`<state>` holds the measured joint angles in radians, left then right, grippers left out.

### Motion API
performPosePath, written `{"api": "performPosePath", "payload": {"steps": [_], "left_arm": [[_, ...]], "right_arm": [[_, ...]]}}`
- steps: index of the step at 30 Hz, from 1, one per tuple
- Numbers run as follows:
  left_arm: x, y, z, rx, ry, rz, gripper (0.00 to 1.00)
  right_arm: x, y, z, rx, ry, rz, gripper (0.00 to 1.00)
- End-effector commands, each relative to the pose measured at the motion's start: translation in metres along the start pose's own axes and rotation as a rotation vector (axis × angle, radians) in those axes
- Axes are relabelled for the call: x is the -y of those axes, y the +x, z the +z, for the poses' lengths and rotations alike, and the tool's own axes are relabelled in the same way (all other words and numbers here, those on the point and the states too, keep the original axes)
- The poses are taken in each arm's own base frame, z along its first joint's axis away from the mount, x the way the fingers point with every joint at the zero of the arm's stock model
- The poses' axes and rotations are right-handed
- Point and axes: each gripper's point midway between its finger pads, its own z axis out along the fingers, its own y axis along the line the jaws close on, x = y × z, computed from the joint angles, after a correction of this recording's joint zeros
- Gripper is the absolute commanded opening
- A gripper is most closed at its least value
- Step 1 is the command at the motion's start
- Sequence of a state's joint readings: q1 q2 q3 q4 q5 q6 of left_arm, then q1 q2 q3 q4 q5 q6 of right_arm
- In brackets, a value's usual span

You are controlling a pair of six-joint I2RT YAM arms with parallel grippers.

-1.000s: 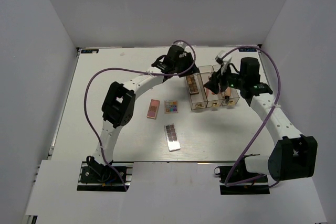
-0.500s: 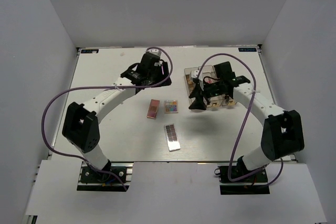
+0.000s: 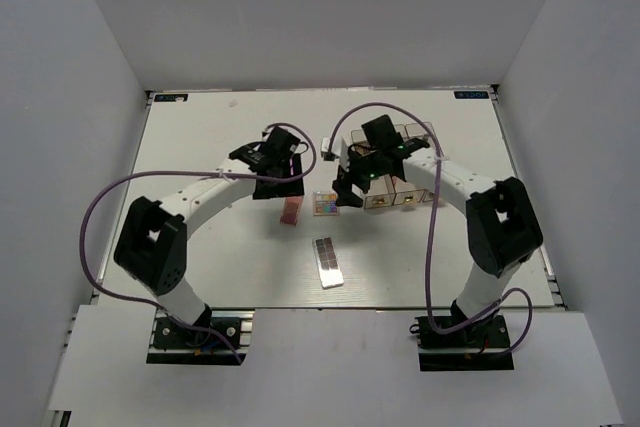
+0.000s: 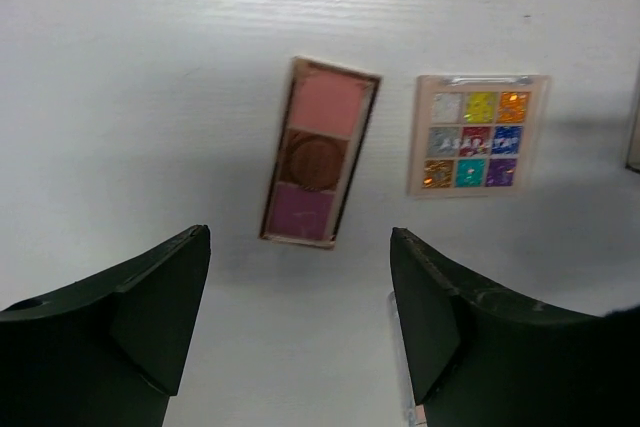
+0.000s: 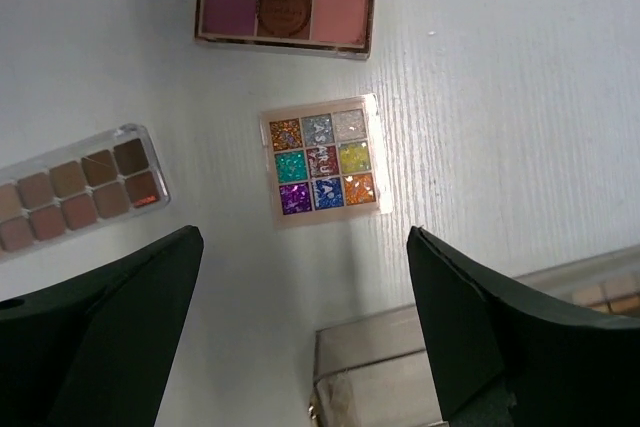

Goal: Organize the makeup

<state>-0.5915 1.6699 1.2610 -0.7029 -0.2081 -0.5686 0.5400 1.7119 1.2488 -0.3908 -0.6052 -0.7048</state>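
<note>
Hovering above the loose makeup, the left fingers (image 4: 150,317) stand wide apart with nothing between them. The right fingers (image 5: 130,317) are spread just as wide and are equally bare.

The multicoloured palette (image 5: 322,160) lies flat on the bench (image 3: 200,147), below the gap of the right fingers. Just to its left lies the pink palette (image 4: 320,152), lined up with the gap of the left fingers; the two palettes are near each other but not touching. Nearer the arm bases than the multicoloured palette, and apart from it, is the long palette (image 3: 327,262) of brown shades. Just to its right stands the clear box (image 5: 400,367) with some tan and brown pieces inside, though the right arm hides most of it in the top view.

All three palettes look light, thin and rigid, with smooth faces that are probably slippery. Lying flat, they offer only their narrow edges to grip. The pink and long ones are best taken across the short width, fingers low on the two long edges. The square multicoloured one could be pinched on either pair of opposite sides. A pinch set too high would likely skid off or flip the palette. The pressed colours are probably fragile, so the fingers should stay off the pans and each palette should be set down rather than dropped.
</note>
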Motion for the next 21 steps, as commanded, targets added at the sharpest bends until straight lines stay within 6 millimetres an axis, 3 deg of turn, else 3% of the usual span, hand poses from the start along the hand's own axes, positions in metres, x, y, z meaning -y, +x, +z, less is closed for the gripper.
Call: {"api": "performPosePath", "payload": {"steps": [1, 8, 9, 13, 21], "left_arm": [[-0.029, -0.005, -0.029, 0.064, -0.066, -0.065, 0.83], [-0.072, 0.034, -0.054, 0.058, -0.127, -0.18, 0.84], [-0.08, 0.047, -0.059, 0.054, -0.132, -0.201, 0.84], [-0.092, 0.07, -0.068, 0.054, -0.129, -0.252, 0.85], [-0.096, 0.076, -0.07, 0.057, -0.122, -0.294, 0.85]], "right_arm": [[0.017, -0.008, 0.011, -0.028, 0.013, -0.145, 0.89], [0.02, 0.005, 0.038, -0.071, -0.093, -0.249, 0.89], [0.018, 0.008, 0.04, -0.085, -0.114, -0.248, 0.89], [0.022, 0.01, 0.055, -0.112, -0.167, -0.247, 0.89], [0.008, 0.026, 0.077, -0.186, -0.26, -0.253, 0.89]]}}
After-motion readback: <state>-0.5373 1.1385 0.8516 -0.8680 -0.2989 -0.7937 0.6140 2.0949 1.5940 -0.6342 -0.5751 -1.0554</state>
